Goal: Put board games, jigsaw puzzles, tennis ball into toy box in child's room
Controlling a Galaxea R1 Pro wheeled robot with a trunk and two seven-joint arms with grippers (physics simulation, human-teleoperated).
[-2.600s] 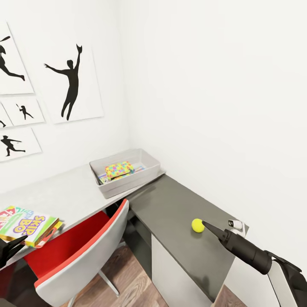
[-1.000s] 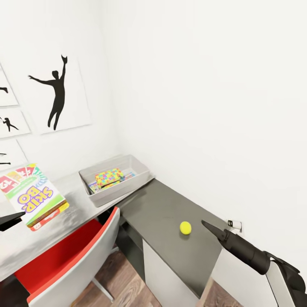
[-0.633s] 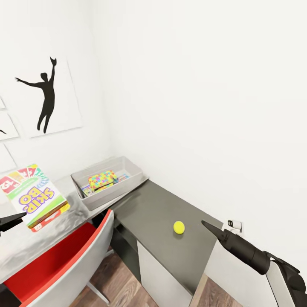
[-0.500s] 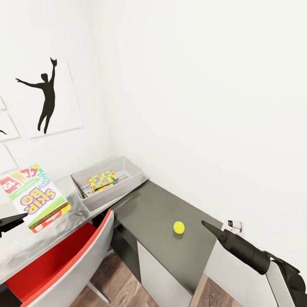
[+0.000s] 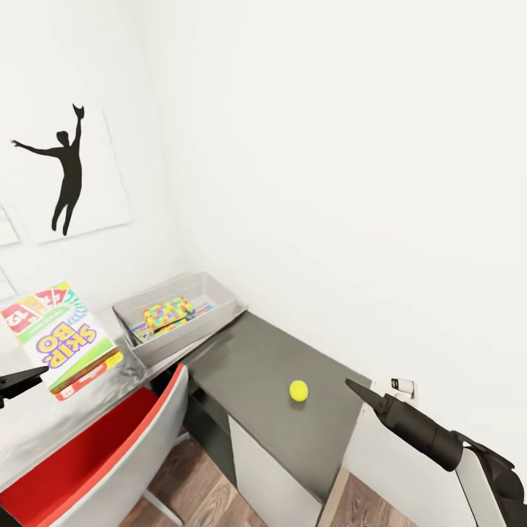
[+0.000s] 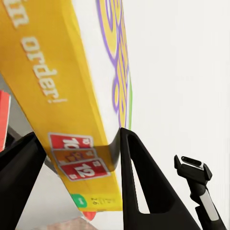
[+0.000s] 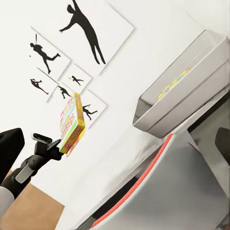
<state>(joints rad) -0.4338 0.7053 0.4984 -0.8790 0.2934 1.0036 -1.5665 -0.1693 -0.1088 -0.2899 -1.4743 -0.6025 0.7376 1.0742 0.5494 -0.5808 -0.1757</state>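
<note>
Head view: the toy box sits left of centre on the desk with a jigsaw puzzle already inside. The tennis ball is still out, lower centre. Right claw: empty.

Left wrist view: the left claw is clamped on the Skip-Bo box.

Right wrist view: that box hangs mid-left, the bin's contents mostly hidden.

Skip-Bo box lid reads "SKIP-BO", upside down toward the toy box. Its yellow edge shows "order!", plus red cards "10", "12".
</note>
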